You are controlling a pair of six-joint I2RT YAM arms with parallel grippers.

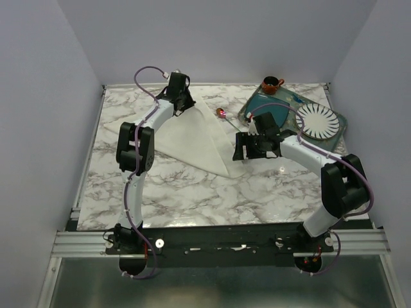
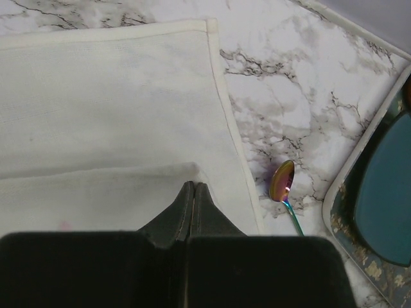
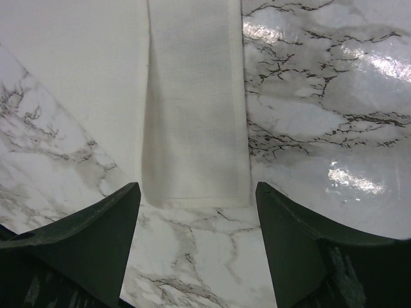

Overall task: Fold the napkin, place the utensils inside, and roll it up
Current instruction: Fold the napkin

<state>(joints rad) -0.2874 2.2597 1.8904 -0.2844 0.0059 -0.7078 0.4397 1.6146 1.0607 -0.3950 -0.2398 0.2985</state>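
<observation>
Napkin: the large cream off-white cloth napkin (image 1: 196, 138) (image 2: 115, 96) (image 3: 192, 96) lies folded on the white grey-veined marble tabletop (image 1: 192, 192). The left arm hides its far part from above, and both wrist views cut it off.
Spoon: the small metal spoon with a coppery-pink bowl and a thin teal handle (image 1: 221, 113) (image 2: 282, 181) lies on bare tabletop just beside the napkin's hem, outside the cloth. The left end effector's housing hides the end of its handle.
Left end effector (image 1: 183, 102) (image 2: 194, 187): closed, tips at a crease in the napkin. Whether any cloth is pinched cannot be told.
Right end effector (image 1: 237, 149) (image 3: 197, 187): fingers wide apart, holding nothing, above the napkin's near narrow end.
Tray: the teal tray with a pale rim (image 1: 257, 106) (image 2: 340, 192) is partly covered by the right arm and the white ribbed round plate (image 1: 316, 122).
</observation>
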